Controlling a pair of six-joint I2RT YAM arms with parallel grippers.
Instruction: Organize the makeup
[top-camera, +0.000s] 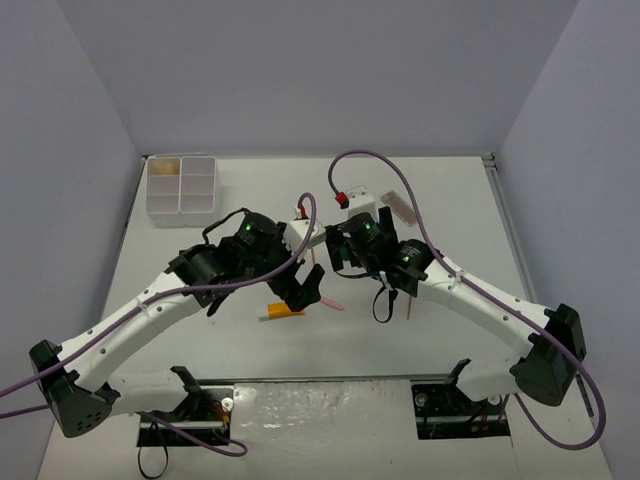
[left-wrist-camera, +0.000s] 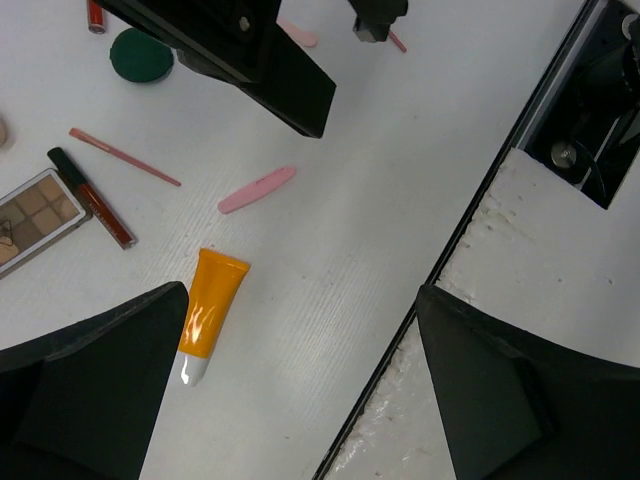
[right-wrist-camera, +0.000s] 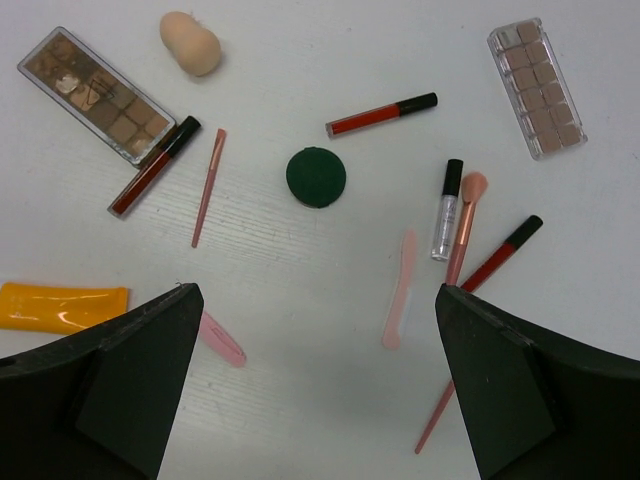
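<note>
I have both arms hanging over the scatter with nothing in hand. The left pincer (left-wrist-camera: 300, 400) and the right pincer (right-wrist-camera: 315, 390) both stand fully spread and empty, which I judge suits a first pick.

I take the dark-green compact (right-wrist-camera: 316, 176) as my marker. The makeup lies loose around it on the tabletop (right-wrist-camera: 300, 60), none of it sorted. In the right wrist view, a brown palette (right-wrist-camera: 95, 95) and a beige sponge (right-wrist-camera: 190, 43) lie up and left of the compact. A thin pink pencil (right-wrist-camera: 208, 187) lies just left of it. A red gloss stick (right-wrist-camera: 382, 115) lies just up and right, with a second palette (right-wrist-camera: 536, 88) further out that way. The orange tube (right-wrist-camera: 60, 307) lies well down and left of the compact, close under my left pincer, so it looks like the handiest thing to take.

The white box (top-camera: 182, 185) sits well apart from the compact, at the far left corner. One of its compartments looks tan, though I cannot tell from the top view whether anything is in it.
</note>
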